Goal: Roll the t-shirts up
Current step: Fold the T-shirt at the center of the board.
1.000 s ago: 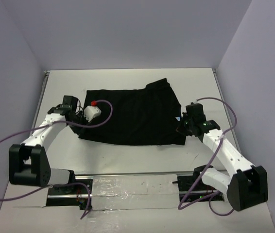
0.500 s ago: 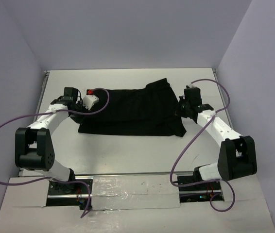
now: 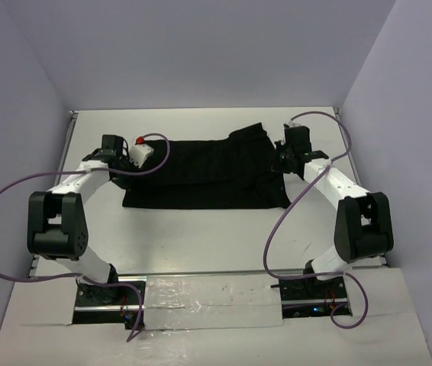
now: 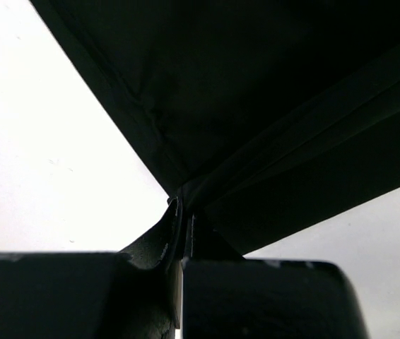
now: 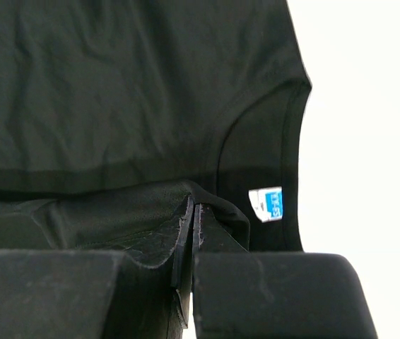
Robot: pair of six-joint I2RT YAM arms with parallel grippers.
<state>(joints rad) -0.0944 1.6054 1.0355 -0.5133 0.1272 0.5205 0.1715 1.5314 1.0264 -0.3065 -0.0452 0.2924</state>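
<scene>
A black t-shirt lies across the middle of the white table, its near part folded back toward the far side. My left gripper is shut on the shirt's left edge; in the left wrist view the cloth runs up from the closed jaws. My right gripper is shut on the shirt's right edge. In the right wrist view a fold of cloth is pinched in the jaws, beside the neck opening and a blue-and-white label.
The white table has lavender walls on three sides. Purple cables loop from both arms. A foil-covered strip runs along the near edge between the arm bases.
Both grippers have carried the shirt's near edge toward the far side, folding it over. The shirt now looks narrower front to back.
</scene>
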